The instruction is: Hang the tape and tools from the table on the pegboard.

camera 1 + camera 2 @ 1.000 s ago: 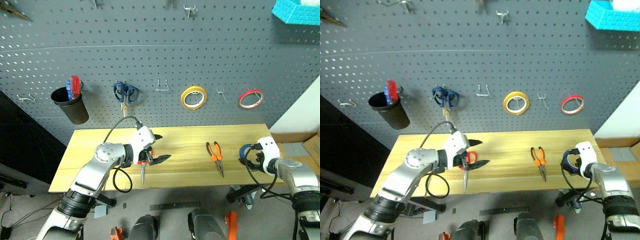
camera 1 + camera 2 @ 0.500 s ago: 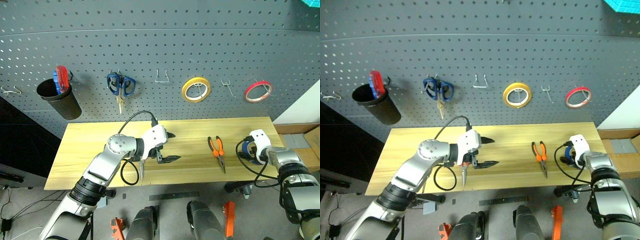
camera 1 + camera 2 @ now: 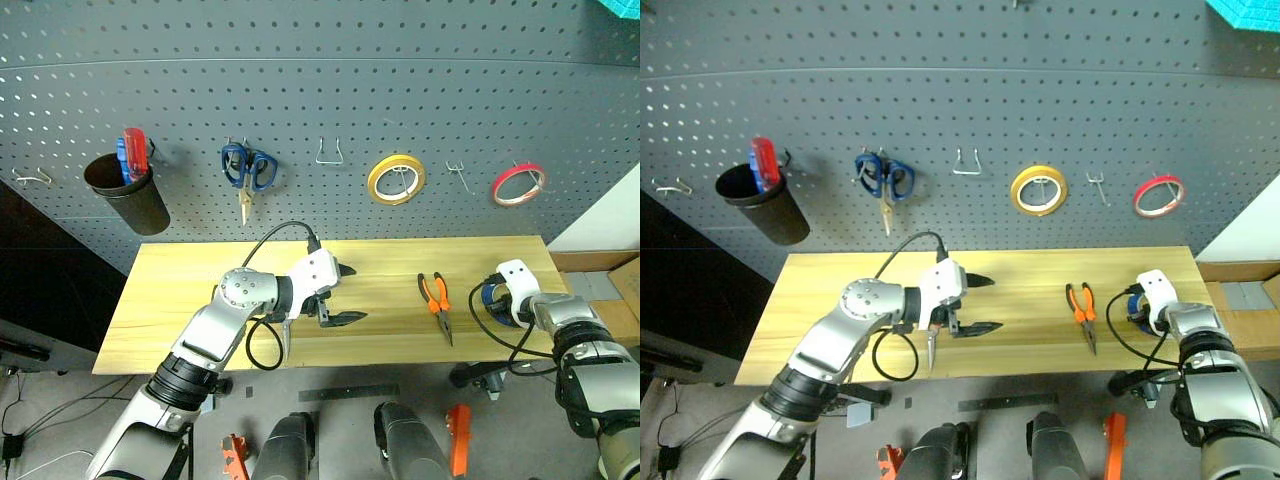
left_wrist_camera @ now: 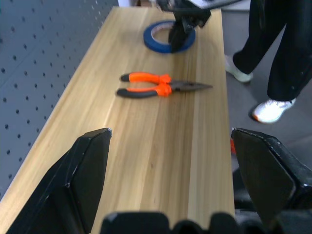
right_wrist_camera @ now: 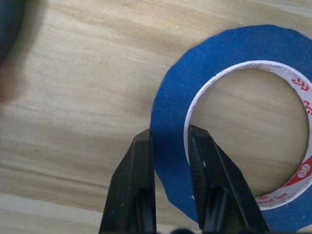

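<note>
1. We've got the right hand (image 5: 168,146) at the bench's (image 3: 200,290) right end, clamped on the blue tape (image 5: 234,83), one finger (image 5: 134,185) outside the roll's wall and the other inside the open centre. The tape lies flat on the wood near that right edge
2. The left hand (image 3: 345,295) hangs over the middle of the bench with its two black fingers (image 4: 83,170) spread wide, nothing between them
3. The orange-and-black pliers (image 3: 434,300) lie flat on the bench between the two hands, closer to the right end, nose pointing toward the front edge
4. Red-handled scissors (image 3: 287,330) sit just under the left hand near the front edge, blades pointing at that edge. The handles are mostly hidden behind the hand, so we can't say much more
5. On the pegboard (image 3: 320,100) behind the bench: a black cup (image 3: 127,195) with a red and a blue screwdriver in it at the left, blue-handled scissors (image 3: 248,172) on a hook, an empty wire hook (image 3: 331,153), the yellow roll (image 3: 396,180), another small hook (image 3: 456,176), and the red roll (image 3: 518,184) at the right
6. In the left wrist view we can see a person's legs and shoes (image 4: 273,63) standing beside the bench's far end
</note>
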Tool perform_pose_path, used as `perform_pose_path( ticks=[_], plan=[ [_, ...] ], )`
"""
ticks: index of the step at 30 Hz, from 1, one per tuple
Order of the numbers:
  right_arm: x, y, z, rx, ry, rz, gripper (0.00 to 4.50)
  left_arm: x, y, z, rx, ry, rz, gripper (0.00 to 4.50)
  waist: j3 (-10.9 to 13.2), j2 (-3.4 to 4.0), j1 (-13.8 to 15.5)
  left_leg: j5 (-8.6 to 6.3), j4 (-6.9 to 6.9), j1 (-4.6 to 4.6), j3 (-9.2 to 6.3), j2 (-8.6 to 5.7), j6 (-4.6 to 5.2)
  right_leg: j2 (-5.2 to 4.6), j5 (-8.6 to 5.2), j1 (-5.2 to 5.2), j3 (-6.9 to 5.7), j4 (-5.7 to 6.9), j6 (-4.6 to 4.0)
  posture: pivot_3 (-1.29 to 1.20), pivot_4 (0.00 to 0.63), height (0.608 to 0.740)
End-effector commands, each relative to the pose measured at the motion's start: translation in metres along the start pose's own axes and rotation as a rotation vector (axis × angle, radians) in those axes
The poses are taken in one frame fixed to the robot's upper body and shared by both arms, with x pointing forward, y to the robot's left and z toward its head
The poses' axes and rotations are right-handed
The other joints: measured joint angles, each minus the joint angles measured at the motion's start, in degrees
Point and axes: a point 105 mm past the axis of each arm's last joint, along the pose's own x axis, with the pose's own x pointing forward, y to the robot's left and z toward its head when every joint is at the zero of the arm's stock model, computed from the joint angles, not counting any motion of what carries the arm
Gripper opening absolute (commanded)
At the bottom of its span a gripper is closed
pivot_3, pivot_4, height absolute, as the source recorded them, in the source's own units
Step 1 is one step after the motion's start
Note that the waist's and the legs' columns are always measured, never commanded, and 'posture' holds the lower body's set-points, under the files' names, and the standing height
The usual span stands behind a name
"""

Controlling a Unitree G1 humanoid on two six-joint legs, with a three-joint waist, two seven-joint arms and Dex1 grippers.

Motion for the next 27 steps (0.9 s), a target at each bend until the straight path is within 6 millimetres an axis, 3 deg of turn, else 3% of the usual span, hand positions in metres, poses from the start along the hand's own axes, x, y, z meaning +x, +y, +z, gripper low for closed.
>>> perform_pose_path(
  ticks=[1,7,10,15,19,27],
  plan=[
    [-0.02,-0.004,0.001,-0.056,-0.062,-0.014,0.38,-0.007,0.006,0.028,0.019,-0.114,0.042,4.22,0.0,0.07,0.2,0.0,-0.02,-0.03,-0.03,0.0,0.0,-0.01,0.0,-0.01,-0.02,0.01,0.0,-0.15,0.253,0.74],
    [-0.097,0.027,0.034,-0.356,-0.296,-0.152,0.38,-0.02,0.014,0.048,-0.098,-0.248,0.102,4.22,0.2,0.45,-0.4,-0.11,-0.02,-0.14,0.06,0.0,0.03,-0.06,-0.04,-0.2,0.08,0.07,0.07,-0.19,0.261,0.74],
    [-0.139,0.069,0.067,-0.46,-0.515,-0.241,0.38,-0.029,0.019,0.056,-0.115,-0.281,0.121,4.22,0.4,0.35,-1.4,-0.11,0.0,-0.07,0.14,0.08,0.01,0.01,-0.21,-0.2,0.13,0.06,0.37,-0.21,0.264,0.74],
    [-0.177,0.118,0.118,-0.614,-0.809,-0.345,0.38,-0.039,0.03,0.062,-0.118,-0.288,0.157,4.22,0.6,0.01,-1.7,0.0,0.06,0.03,0.08,0.14,-0.09,0.11,-0.08,-0.13,0.11,0.1,0.52,-0.21,0.263,0.74],
    [-0.18,0.126,0.15,-0.61,-0.916,-0.335,0.38,-0.04,0.033,0.067,-0.104,-0.29,0.161,4.22,0.7,-0.12,-1.7,0.08,0.1,0.0,0.18,0.05,0.02,0.02,0.1,-0.13,0.18,-0.06,0.61,-0.2,0.256,0.74],
    [-0.137,0.11,0.176,-0.502,-0.895,-0.235,0.38,-0.035,0.035,0.073,-0.076,-0.294,0.157,4.22,0.7,-0.14,-1.1,0.03,-0.04,-0.17,0.13,0.01,0.06,-0.04,0.29,-0.28,0.13,-0.12,0.27,-0.16,0.236,0.74]
  ],
)
